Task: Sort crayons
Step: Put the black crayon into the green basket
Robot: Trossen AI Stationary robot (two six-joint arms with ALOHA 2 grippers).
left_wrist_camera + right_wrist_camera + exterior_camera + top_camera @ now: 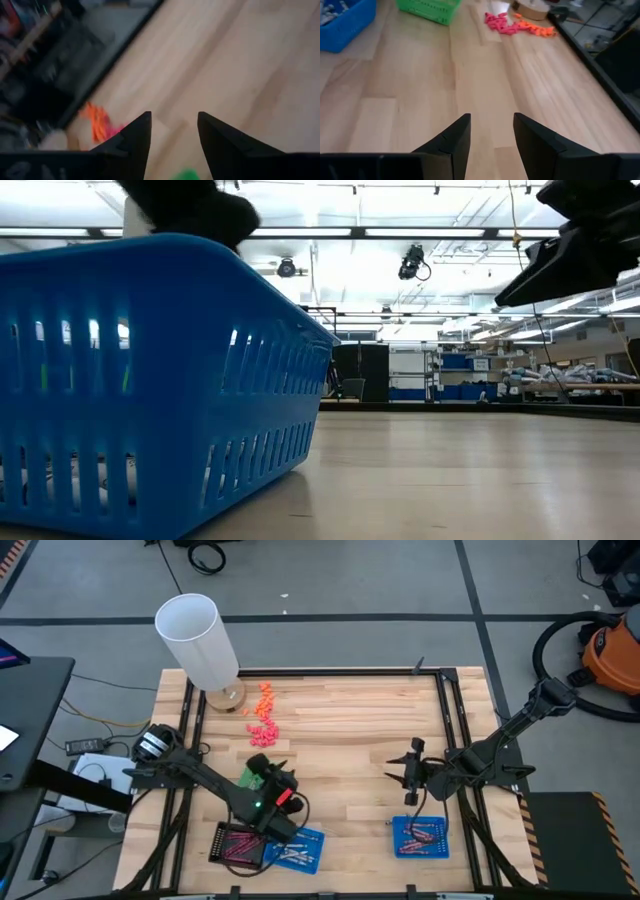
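Crayons point(243, 845) sit sorted in three trays: maroon in the black tray point(222, 841), grey in the blue tray point(312, 850), both just beneath our left gripper point(282, 802); red ones in another blue tray point(421, 838) just below our right gripper point(400, 772). Both grippers hover released, empty. Orange and pink bits point(263, 715) lie well beyond the left gripper.

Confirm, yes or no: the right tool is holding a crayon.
No. In the right wrist view the right tool is open with only bare table showing between its fingers.
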